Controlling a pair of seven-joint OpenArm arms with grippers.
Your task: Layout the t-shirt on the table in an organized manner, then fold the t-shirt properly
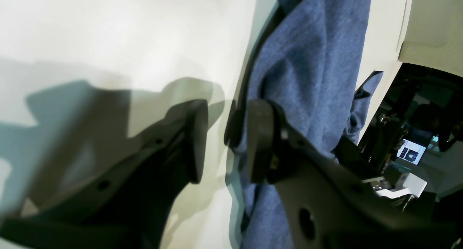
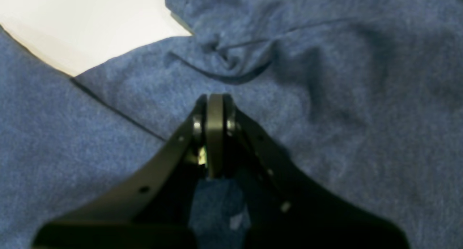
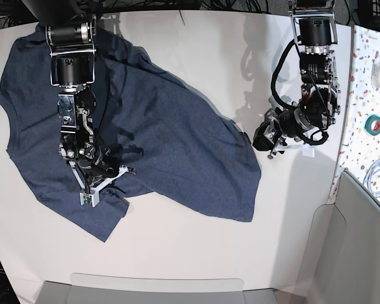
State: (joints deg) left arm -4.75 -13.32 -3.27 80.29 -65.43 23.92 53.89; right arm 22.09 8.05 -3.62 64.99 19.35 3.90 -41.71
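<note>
No fold made: t-shirt (image 3: 133, 133) spread on desk (image 3: 196, 266), wrinkled toward 7 o'clock. Right gripper (image 2: 215, 100) clenched, nothing visibly held; left gripper (image 1: 226, 140) released at hem, 3 o'clock.

Shirt (image 3: 145, 126) lies spread on table (image 3: 196, 253), toward base view's left. Right gripper (image 3: 104, 171) sits over shirt's lower left part. Left gripper (image 3: 261, 138) is at shirt's right edge. Tape roll (image 3: 374, 122) lies far right, off the table.
</note>
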